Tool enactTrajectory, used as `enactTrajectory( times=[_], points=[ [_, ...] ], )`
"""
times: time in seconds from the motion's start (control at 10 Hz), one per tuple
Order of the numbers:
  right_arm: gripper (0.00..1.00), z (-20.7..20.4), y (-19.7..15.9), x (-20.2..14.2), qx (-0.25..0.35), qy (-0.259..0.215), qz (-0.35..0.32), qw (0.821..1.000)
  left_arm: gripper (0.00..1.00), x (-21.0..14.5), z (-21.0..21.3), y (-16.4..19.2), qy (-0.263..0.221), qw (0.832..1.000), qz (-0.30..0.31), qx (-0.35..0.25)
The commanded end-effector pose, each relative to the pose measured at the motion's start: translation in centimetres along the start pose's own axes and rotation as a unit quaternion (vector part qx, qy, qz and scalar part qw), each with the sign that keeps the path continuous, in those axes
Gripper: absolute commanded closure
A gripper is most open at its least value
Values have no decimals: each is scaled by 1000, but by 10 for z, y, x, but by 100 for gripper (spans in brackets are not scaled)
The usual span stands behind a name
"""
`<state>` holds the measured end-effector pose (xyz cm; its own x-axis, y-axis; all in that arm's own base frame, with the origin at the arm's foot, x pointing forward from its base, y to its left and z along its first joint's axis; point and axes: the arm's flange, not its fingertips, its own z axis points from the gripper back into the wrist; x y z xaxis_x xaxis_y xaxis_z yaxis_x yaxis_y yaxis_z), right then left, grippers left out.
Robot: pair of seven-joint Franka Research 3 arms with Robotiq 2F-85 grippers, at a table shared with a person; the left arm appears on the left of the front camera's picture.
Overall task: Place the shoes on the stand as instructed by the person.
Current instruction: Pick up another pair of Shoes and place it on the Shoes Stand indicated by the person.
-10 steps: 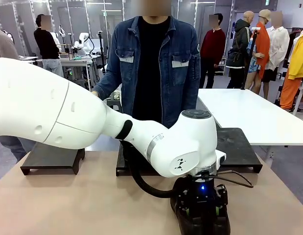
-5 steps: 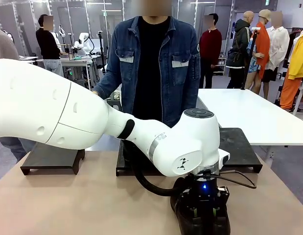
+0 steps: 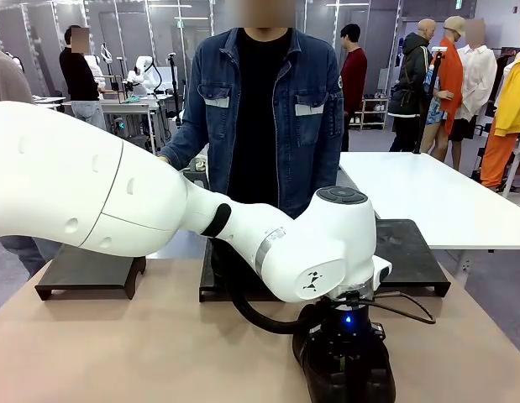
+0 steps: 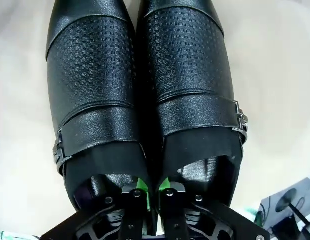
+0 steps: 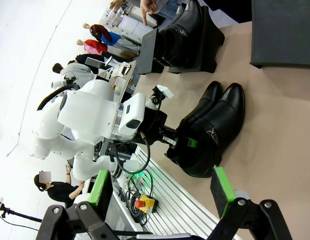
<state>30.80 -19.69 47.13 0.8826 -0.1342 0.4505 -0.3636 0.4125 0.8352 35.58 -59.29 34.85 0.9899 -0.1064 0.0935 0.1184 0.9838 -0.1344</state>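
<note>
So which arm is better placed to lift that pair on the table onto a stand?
Left. The left gripper pinches the shoes by their inner walls; the right gripper hangs open, well away.

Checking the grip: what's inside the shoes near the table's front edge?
The left claw has one finger in each of the shoes, pinching their inner walls together. The insoles are hidden in shadow.

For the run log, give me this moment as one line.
left claw: shut on near pair of shoes, on table | right claw: open, holding nothing | other pair: on stand
</note>
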Motion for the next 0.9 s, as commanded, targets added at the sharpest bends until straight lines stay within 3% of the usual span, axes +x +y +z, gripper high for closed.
enactTrajectory(
  times=[0.0,0.3,0.5,0.8],
  points=[
    [0,1,1,0,3,-3,6,1000,100,3,11,-2,-24,999,17,23],
    [0,1,1,0,3,-3,6,1000,100,3,58,2,-44,998,12,33],
    [0,1,1,0,3,-3,6,1000,100,-1,102,12,-21,999,-7,49],
    [0,1,1,0,3,-3,6,1000,100,16,145,47,-47,998,-2,49]
  ],
)
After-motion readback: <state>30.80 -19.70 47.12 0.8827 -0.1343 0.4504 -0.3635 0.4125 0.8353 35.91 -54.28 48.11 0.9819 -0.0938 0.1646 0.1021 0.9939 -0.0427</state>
